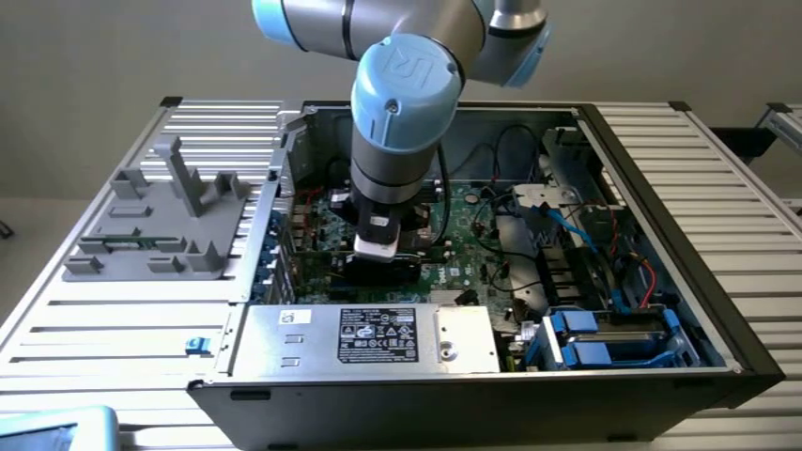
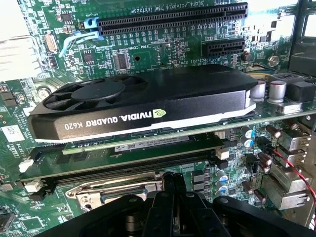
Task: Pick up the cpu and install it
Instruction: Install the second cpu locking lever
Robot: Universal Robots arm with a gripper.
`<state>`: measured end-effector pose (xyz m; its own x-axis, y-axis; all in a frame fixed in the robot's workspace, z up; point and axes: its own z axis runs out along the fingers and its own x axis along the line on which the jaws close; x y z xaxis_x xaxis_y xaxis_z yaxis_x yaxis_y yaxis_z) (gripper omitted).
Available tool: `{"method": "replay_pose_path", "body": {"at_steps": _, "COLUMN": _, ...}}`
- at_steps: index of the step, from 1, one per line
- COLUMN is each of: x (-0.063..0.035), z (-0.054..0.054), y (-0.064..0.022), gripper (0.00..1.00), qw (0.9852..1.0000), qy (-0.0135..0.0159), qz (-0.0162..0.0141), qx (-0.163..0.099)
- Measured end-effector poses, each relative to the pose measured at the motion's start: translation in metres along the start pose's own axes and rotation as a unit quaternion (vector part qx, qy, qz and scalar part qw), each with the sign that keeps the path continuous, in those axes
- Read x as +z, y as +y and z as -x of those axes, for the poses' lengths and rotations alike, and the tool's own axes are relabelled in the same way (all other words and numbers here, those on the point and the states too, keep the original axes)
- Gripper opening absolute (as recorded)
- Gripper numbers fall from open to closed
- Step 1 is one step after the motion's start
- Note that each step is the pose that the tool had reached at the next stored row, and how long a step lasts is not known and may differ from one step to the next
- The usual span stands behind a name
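Note:
My gripper is lowered into the open computer case, just above the green motherboard. In the wrist view its two black fingers are pressed together, so the gripper is shut with nothing showing between the tips. The tips sit over the metal socket frame, right beside the black graphics card. The cpu is hidden from view.
A grey plastic fixture with upright posts stands on the slatted table at the exterior view's left. Inside the case are the power supply, blue drive bays, loose cables and black expansion slots.

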<state>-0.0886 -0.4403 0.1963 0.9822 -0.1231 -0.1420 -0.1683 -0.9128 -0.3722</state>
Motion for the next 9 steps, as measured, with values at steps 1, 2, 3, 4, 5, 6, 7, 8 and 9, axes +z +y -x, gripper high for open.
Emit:
{"method": "replay_pose_path", "body": {"at_steps": 1, "x": 0.0003, "z": 0.0, "y": 0.0001, "gripper": 0.12, "qw": 1.0, "qy": 0.0, "qz": 0.0, "qx": 0.0}}
{"method": "replay_pose_path", "body": {"at_steps": 2, "x": 0.0006, "z": -0.0001, "y": 0.0003, "gripper": 0.12, "qw": 1.0, "qy": 0.0, "qz": 0.0, "qx": 0.0}}
{"method": "replay_pose_path", "body": {"at_steps": 3, "x": 0.001, "z": -0.0001, "y": 0.0004, "gripper": 0.12, "qw": 1.0, "qy": 0.0, "qz": -0.0001, "qx": 0.0}}
{"method": "replay_pose_path", "body": {"at_steps": 4, "x": 0.0013, "z": -0.0002, "y": 0.0005, "gripper": 0.12, "qw": 1.0, "qy": 0.0, "qz": 0.0, "qx": 0.0}}
{"method": "replay_pose_path", "body": {"at_steps": 5, "x": 0.0015, "z": -0.0002, "y": 0.0006, "gripper": 0.12, "qw": 1.0, "qy": 0.0, "qz": 0.0, "qx": 0.0}}
{"method": "replay_pose_path", "body": {"at_steps": 6, "x": 0.0018, "z": -0.0002, "y": 0.0007, "gripper": 0.12, "qw": 1.0, "qy": 0.0, "qz": 0.0, "qx": 0.0}}
{"method": "replay_pose_path", "body": {"at_steps": 7, "x": 0.0021, "z": -0.0002, "y": 0.0008, "gripper": 0.12, "qw": 1.0, "qy": 0.0, "qz": -0.0001, "qx": 0.0}}
{"method": "replay_pose_path", "body": {"at_steps": 8, "x": 0.0024, "z": -0.0002, "y": 0.0009, "gripper": 0.12, "qw": 1.0, "qy": 0.0, "qz": -0.0001, "qx": 0.0}}
{"method": "replay_pose_path", "body": {"at_steps": 9, "x": 0.0026, "z": -0.0002, "y": 0.001, "gripper": 0.12, "qw": 1.0, "qy": -0.0001, "qz": -0.0001, "qx": 0.001}}
